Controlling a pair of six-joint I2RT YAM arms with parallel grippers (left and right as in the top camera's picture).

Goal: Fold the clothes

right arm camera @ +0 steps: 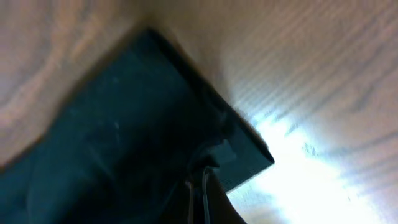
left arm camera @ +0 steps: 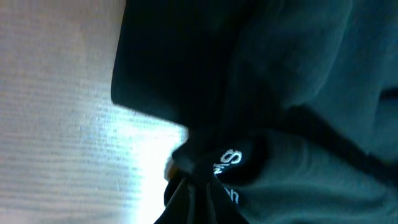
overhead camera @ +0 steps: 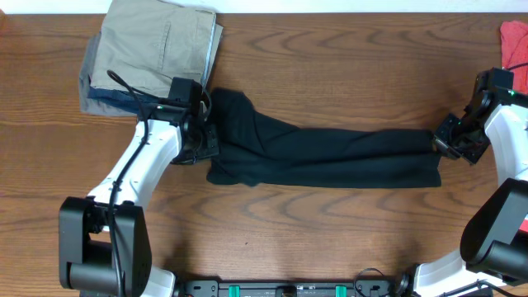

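I'm seeing the shirt (overhead camera: 322,157) plain black from overhead, and it goes a dark teal-black under my wrist lights, with small white lettering (left arm camera: 229,163) on it. The surface (overhead camera: 330,66) is warm brown with wavy wood grain, washed pale where the lights hit. Top left, a khaki garment (overhead camera: 157,41) sits over a blue-grey garment (overhead camera: 99,92). At the far right edge there's a red garment (overhead camera: 516,41). My left arm (overhead camera: 140,161) and right arm (overhead camera: 510,136) are white with black joints.

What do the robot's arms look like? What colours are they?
The left arm and the right arm have smooth white shells with chunky black joints. A thin black cable loops along the left one. The left gripper and the right gripper are black, and a tiny green light glows by each wrist.
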